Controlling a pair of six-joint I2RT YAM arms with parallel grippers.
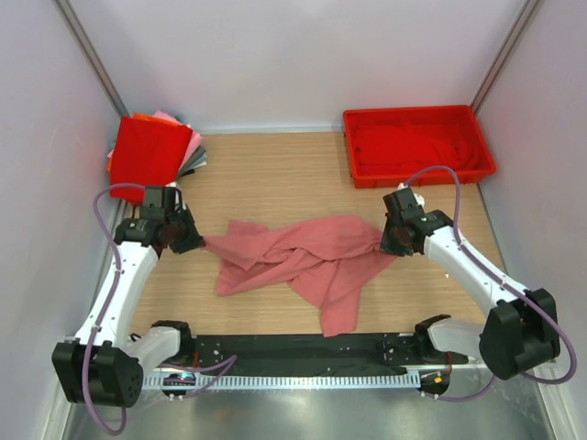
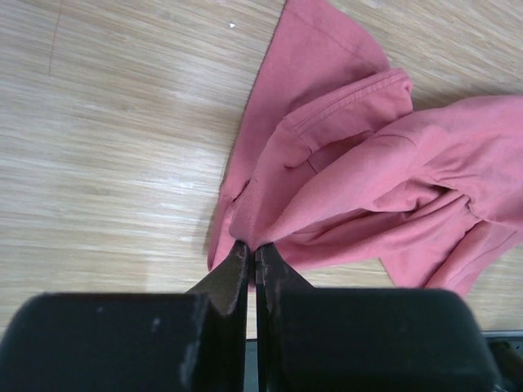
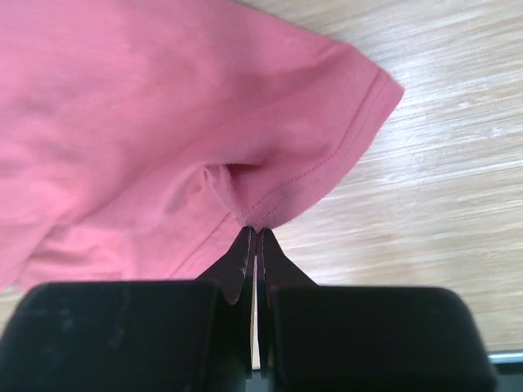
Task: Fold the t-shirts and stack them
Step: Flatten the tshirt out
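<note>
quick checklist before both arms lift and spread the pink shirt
1. Left tool shut on shirt: ok.
2. Right tool shut on shirt: ok.
3. Grips at opposite ends of shirt: ok.
4. Shirt lying flat: not ok, crumpled and twisted.
5. Stack and tray apart from shirt: ok.
6. Each tool pinching one layer only: cannot tell.

On table (image 1: 275,174) centre lay crumpled t-shirt (image 1: 303,261). At 10 o'clock sat folded stack (image 1: 151,151), at 2 o'clock tray (image 1: 408,114) holding cloth (image 1: 413,148). At t-shirt's 9 stood left gripper (image 1: 197,243), at 3 right gripper (image 1: 390,243).
</note>
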